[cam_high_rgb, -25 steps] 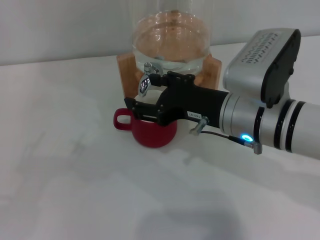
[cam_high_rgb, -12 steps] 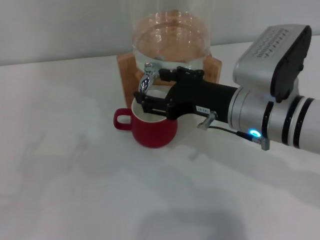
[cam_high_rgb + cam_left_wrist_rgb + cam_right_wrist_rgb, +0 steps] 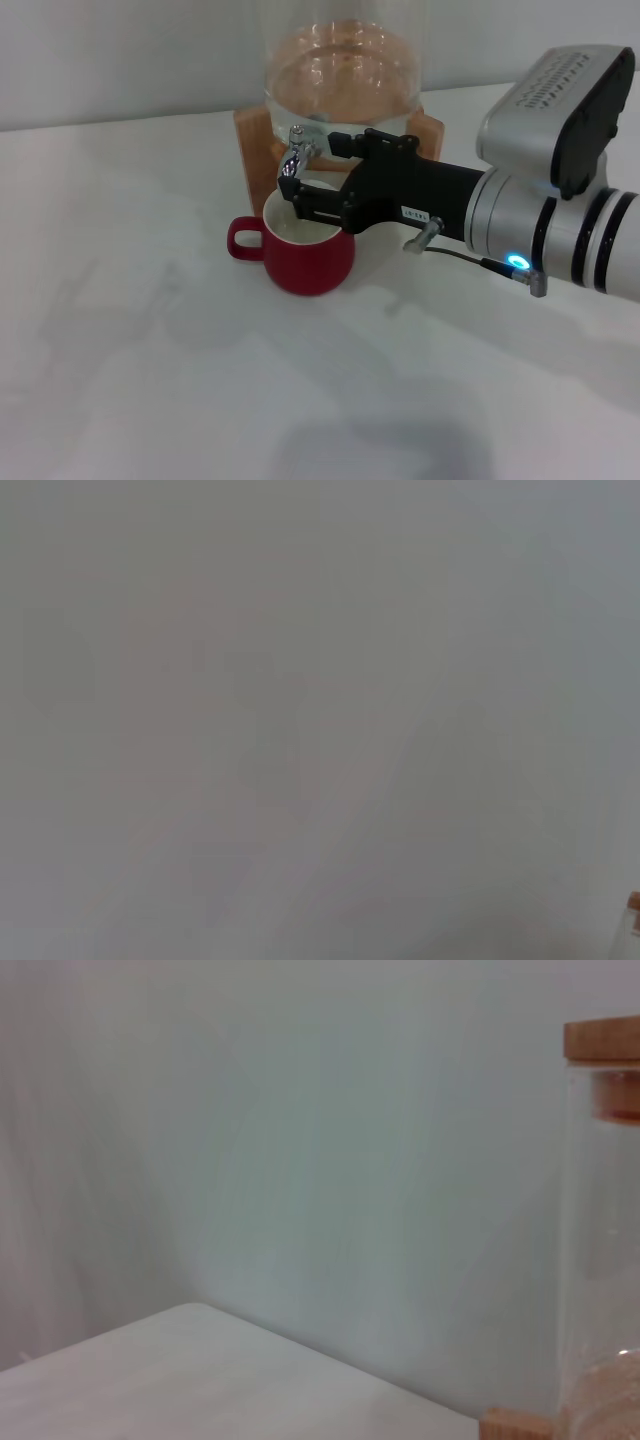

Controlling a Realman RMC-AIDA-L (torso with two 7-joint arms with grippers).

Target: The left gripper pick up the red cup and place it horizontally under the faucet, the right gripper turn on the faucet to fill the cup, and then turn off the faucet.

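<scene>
now the right tool (image 3: 300, 175) sits at the faucet (image 3: 296, 160) above the red cup (image 3: 308, 252), grip unclear.

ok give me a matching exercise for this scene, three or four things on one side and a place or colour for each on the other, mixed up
Things:
1. red cup
2. faucet
3. right claw
4. wooden stand

Descriptions:
A. shiny chrome, spout pointing down
B. black, reaching in beside the spout, above the cup's rim
C. upright on the white table, handle toward the robot's left
D. light brown, holding the glass water dispenser

Pairs: 1-C, 2-A, 3-B, 4-D
</scene>
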